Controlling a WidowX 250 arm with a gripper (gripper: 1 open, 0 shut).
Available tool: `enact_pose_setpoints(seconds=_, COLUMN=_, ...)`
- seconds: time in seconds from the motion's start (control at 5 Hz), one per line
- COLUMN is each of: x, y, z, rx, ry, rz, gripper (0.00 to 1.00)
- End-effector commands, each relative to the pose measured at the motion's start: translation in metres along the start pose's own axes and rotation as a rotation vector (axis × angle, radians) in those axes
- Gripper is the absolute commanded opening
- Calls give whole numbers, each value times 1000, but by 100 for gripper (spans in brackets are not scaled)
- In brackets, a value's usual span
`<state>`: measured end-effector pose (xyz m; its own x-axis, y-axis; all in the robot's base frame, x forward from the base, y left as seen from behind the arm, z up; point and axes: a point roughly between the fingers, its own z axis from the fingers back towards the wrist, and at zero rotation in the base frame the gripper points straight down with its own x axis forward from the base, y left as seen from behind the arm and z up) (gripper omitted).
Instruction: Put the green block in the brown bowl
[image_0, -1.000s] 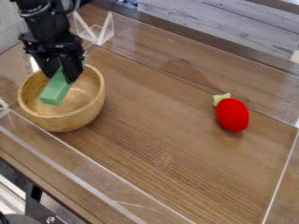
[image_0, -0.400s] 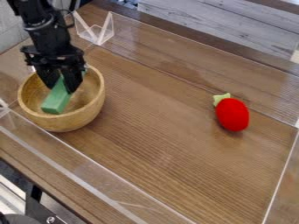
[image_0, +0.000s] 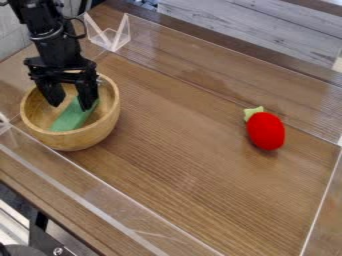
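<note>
The brown bowl (image_0: 91, 132) stands at the left of the wooden table. Inside it lies the green block (image_0: 67, 119), resting flat against the bowl's bottom, partly hidden behind the fingers. My gripper (image_0: 67, 98) points straight down into the bowl just above the block, with its black fingers (image_0: 51, 95) spread apart. The block hangs from neither finger.
A red strawberry-like toy (image_0: 266, 129) lies on the table at the right. Clear plastic walls (image_0: 120, 35) border the table at the back left and along the front edge.
The gripper sank lower into the bowl and opened. The green block, held tilted between the fingers before, now lies in the bowl's bottom.
</note>
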<state>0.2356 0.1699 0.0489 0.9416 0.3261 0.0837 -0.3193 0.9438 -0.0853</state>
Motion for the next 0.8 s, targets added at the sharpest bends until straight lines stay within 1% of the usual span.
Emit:
enact_pose_setpoints(seconds=0.0, x=12, y=0, z=9, rx=22, ry=-35, rz=3, gripper=100)
enact_pose_setpoints(seconds=0.6, x=15, y=-5, z=5, rx=24, ry=-7, rz=39, gripper=100)
